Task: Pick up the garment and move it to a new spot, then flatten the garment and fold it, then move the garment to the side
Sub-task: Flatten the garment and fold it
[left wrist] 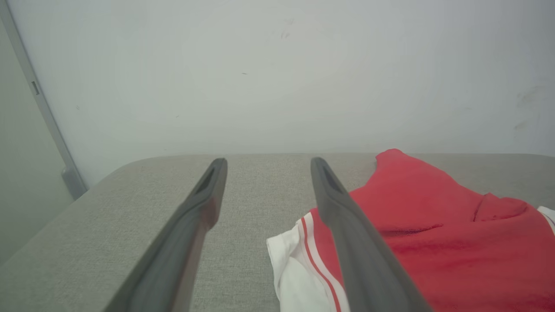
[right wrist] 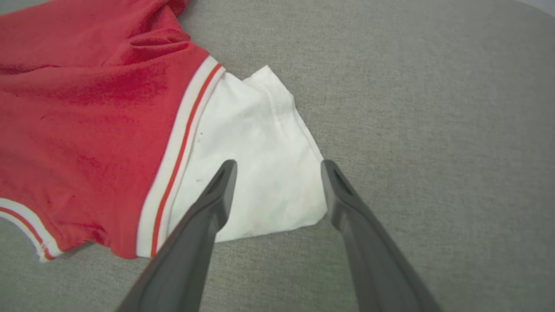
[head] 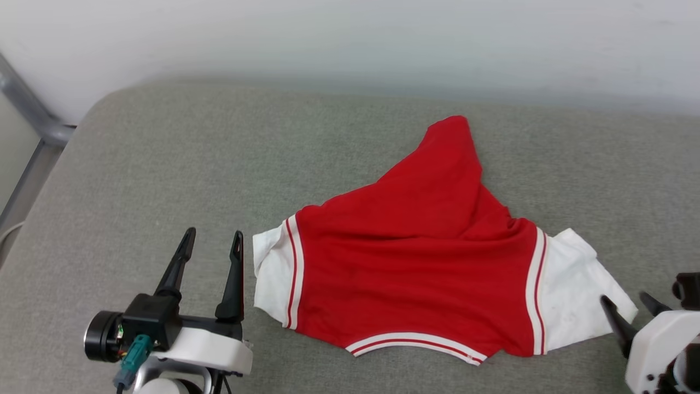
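Note:
The red garment [head: 415,257] lies spread on the grey cushioned surface [head: 164,164], white sleeves out to either side, striped neckline trim toward me, and a red corner bunched up toward the back. No lettering shows. My left gripper [head: 213,238] stands open just left of the left sleeve [head: 270,273], apart from it; the left wrist view has the sleeve [left wrist: 295,268] beside its right finger. My right gripper [head: 629,303] is open at the outer corner of the right sleeve [head: 574,290]; the right wrist view looks down on that sleeve [right wrist: 256,164] between its fingers, nothing gripped.
A pale wall [head: 350,38] runs along the back of the surface. A grey metal frame [head: 33,126] stands at the far left beside the surface's rounded corner. Bare grey cushion extends left and behind the garment.

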Controlling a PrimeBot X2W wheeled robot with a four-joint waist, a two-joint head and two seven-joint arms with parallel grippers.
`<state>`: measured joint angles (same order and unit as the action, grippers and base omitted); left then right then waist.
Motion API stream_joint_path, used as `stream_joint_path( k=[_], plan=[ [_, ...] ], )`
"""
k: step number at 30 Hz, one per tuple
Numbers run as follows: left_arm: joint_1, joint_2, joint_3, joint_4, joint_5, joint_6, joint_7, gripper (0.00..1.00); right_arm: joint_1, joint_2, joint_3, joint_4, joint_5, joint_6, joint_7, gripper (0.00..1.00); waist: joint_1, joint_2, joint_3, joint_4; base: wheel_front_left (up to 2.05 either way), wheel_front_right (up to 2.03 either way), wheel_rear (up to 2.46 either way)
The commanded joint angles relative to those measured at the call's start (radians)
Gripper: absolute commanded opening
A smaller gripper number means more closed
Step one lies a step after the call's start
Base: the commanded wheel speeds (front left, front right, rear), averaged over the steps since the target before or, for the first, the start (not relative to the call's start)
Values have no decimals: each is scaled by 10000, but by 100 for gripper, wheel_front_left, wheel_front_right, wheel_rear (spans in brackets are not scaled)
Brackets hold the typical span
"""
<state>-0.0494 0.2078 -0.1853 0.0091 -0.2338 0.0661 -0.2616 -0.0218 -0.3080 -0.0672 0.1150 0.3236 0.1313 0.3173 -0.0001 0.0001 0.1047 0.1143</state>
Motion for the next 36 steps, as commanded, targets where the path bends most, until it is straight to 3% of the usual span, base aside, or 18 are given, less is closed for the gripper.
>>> stream_joint_path(
  k=[1, 5, 10, 19, 20, 21, 36],
  plan=[
    [-213, -44, 104, -87, 64, -106, -46, 100, -218, -282, -145, -95, 110, -10, 1023, 100, 1, -1, 257, 240, 0, 0, 0],
    [-347, -142, 181, -171, 177, -285, -38, 100, -455, -559, -583, -237, 163, -9, 3147, 100, 1, -1, 554, 514, 0, 0, 0],
    [-452, -279, 218, -86, 301, -471, -39, 100, -770, -550, -1016, -207, -16, -12, 4825, 100, 1, -1, 893, 855, 0, 0, 0],
    [-598, -471, 389, 89, 483, -724, -38, 100, -744, -298, -1012, 593, -335, -7, 5499, 100, 1, -1, 1241, 1218, 0, 0, 0],
    [-606, -479, 430, 112, 506, -751, -40, 100, -727, -245, -994, 715, -327, -7, 5503, 89, 1, -1, 1259, 1225, 0, 0, 0],
    [-606, -464, 458, 143, 546, -769, -40, 100, -702, -196, -990, 838, -314, -7, 5493, 0, 1, -1, 1267, 1223, 0, 0, 0],
    [-513, -293, 335, 803, 721, -1280, 53, 100, -1147, -1580, -1957, 1076, -671, -13, 4513, 0, 1, -1, 1045, 613, 0, 0, 0]
  ],
)
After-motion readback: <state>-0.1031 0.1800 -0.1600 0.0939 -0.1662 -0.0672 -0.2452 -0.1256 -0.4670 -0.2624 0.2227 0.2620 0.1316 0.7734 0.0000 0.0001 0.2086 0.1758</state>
